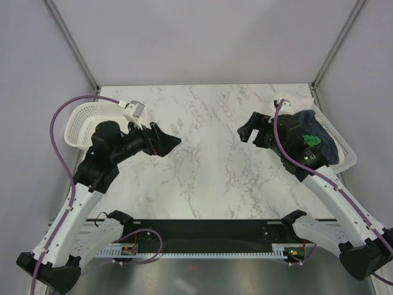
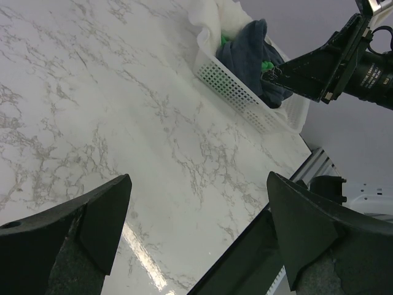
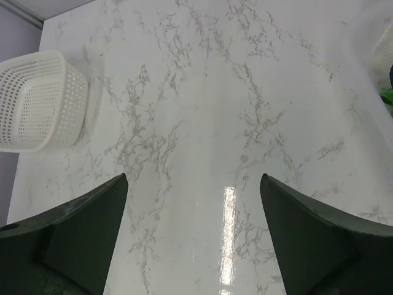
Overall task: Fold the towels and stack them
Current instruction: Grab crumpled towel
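Fetching step: navy towel (image 2: 245, 46), green towel (image 2: 266, 64) and white towel (image 2: 227, 17) lie heaped in the basket (image 2: 236, 90).
Both jaws gape wide, empty; next, lift one out.

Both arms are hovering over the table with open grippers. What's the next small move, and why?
Probably swing the right gripper toward the basket beside it and reach for the navy towel: it lies bunched there with the green towel and white towel, and that gripper is open, empty and nearest.

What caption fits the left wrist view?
Open left gripper over marble table; towels heaped in a basket beyond.
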You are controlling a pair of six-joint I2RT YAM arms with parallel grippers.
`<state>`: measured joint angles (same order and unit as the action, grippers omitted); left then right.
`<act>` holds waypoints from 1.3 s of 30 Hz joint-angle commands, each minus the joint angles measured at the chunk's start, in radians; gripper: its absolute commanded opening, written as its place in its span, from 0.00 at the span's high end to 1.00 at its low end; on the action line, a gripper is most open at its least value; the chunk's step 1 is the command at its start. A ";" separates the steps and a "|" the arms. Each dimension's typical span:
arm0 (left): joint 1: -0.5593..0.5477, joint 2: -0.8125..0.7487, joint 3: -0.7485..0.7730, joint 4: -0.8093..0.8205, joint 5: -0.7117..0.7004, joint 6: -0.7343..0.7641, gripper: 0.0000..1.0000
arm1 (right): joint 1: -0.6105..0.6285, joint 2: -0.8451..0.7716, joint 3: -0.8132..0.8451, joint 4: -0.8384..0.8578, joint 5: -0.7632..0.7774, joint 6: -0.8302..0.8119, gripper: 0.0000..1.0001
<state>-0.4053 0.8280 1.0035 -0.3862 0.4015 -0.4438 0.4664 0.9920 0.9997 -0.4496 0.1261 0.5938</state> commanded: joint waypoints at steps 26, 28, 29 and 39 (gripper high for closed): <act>0.003 0.011 -0.011 0.015 0.030 -0.009 0.02 | -0.532 0.454 0.212 -0.060 0.205 -0.137 0.21; 0.003 0.019 -0.016 0.015 0.037 -0.009 0.02 | -0.586 0.462 0.205 -0.057 0.185 -0.147 0.25; 0.003 0.025 -0.022 0.015 0.039 -0.009 0.02 | -0.601 0.464 0.201 -0.052 0.178 -0.150 0.27; 0.003 0.034 -0.042 0.009 0.042 0.002 0.02 | -0.609 0.513 0.200 -0.003 0.112 -0.187 0.49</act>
<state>-0.4053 0.8764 0.9646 -0.3908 0.4084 -0.4438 -0.1413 1.5105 1.2003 -0.4896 0.2760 0.4347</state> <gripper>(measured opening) 0.985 0.563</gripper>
